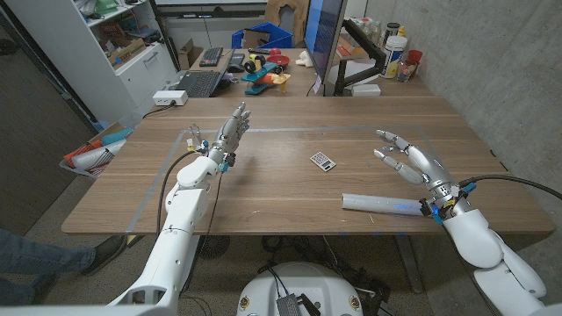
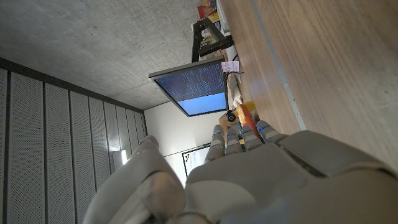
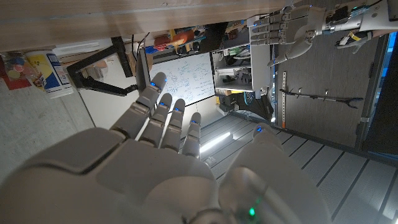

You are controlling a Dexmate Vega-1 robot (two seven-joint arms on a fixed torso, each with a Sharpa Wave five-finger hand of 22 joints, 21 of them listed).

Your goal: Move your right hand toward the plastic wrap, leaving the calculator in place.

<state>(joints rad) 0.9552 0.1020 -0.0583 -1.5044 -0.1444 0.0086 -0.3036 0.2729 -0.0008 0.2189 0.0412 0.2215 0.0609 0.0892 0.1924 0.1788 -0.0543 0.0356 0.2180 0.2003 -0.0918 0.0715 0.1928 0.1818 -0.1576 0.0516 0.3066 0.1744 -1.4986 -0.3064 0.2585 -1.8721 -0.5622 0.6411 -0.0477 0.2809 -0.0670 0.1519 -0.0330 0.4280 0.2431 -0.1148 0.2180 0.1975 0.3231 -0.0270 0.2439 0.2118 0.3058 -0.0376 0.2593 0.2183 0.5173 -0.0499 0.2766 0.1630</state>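
Plastic wrap [image 1: 384, 204] lies near the calculator [image 1: 322, 161], beside the right hand [image 1: 406, 158], spread and holding nothing.

A robotics lab or workshop with bare concrete walls. A wooden table [image 1: 290, 175] stands before a cluttered desk holding a laptop [image 1: 200, 83], a large monitor [image 1: 323, 35] on an arm, blue bins [image 1: 263, 37] and white shelving [image 1: 123, 44]. A whiteboard [image 3: 186, 78] hangs behind.
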